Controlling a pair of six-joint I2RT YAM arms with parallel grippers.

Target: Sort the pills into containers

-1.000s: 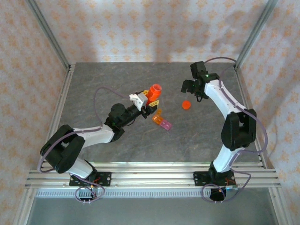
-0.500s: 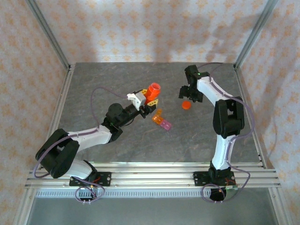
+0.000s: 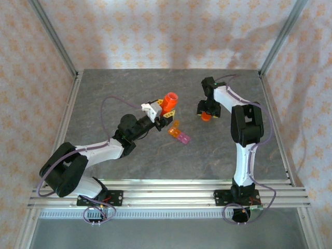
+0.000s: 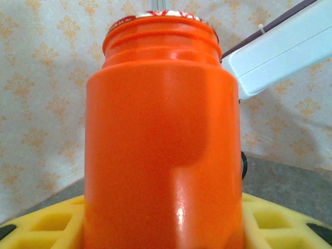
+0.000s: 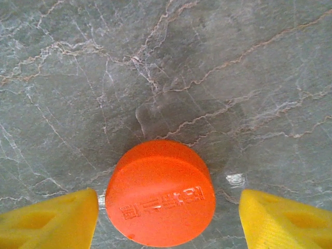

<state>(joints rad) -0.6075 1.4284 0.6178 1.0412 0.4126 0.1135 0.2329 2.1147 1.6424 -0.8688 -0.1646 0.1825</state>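
Clamping the orange bottle [image 4: 163, 140] between its yellow fingers [image 4: 46, 223], the left gripper [image 3: 167, 108] is hovering near the middle of the top view. The containers [image 3: 179, 133] are lying just below and right of it on the grey table [image 3: 129, 88]. The right gripper [image 5: 168, 210] is straddling the orange cap [image 5: 161, 194] low in its wrist frame, jaws standing apart with a gap on the right.

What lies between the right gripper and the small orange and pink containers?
Bare marble tabletop; top external view shows nothing between right gripper and containers.
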